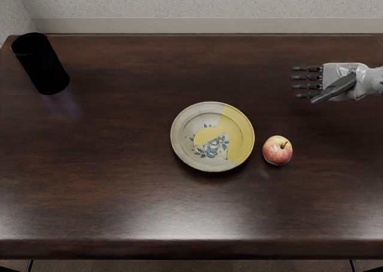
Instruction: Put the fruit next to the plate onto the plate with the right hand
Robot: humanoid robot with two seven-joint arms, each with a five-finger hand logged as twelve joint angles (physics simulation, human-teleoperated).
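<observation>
A red and yellow apple (277, 150) rests on the dark wooden table, just right of the plate (240, 141). The plate is cream and yellow with a blue flower pattern and nothing lies on it. My right hand (308, 85) comes in from the right edge and hovers above and to the right of the apple, well apart from it. Its fingers are stretched out flat toward the left and hold nothing. The left arm does not show.
A black cylindrical cup (40, 63) stands at the table's far left corner. The table's front edge (191, 243) runs across the bottom of the view, and a pale wall lies behind the table.
</observation>
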